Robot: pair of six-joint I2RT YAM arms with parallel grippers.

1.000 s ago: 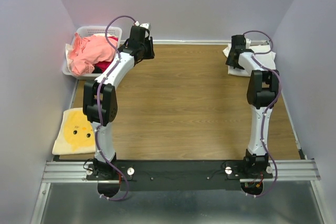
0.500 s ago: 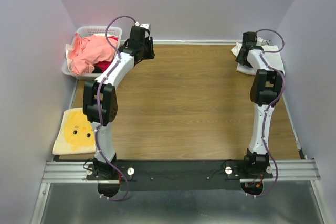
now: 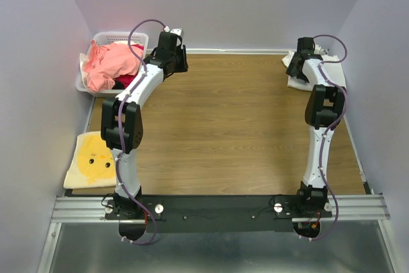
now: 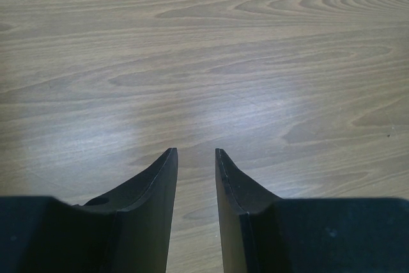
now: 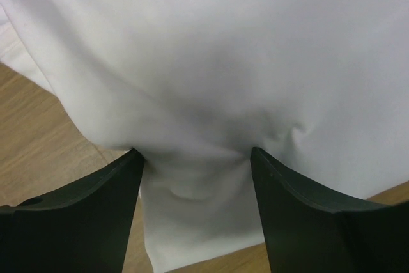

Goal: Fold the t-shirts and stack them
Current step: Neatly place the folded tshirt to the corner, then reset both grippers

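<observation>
Showing right fingers (image 5: 96, 202) spread over a folded white t-shirt (image 3: 296, 83) at the far right corner of the desk (image 3: 223, 126); left fingers (image 4: 150, 202) parted, empty; pink and red t-shirts (image 3: 112, 62) lay unfolded in the basket (image 3: 121, 35).

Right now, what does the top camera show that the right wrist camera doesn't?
Only the top view: the white basket of pink and red t-shirts far left, and a yellow folded garment near left. Only the right wrist view: the right gripper spread wide, cloth puckered between its tips. Both: the white t-shirt on the wooden table.
</observation>
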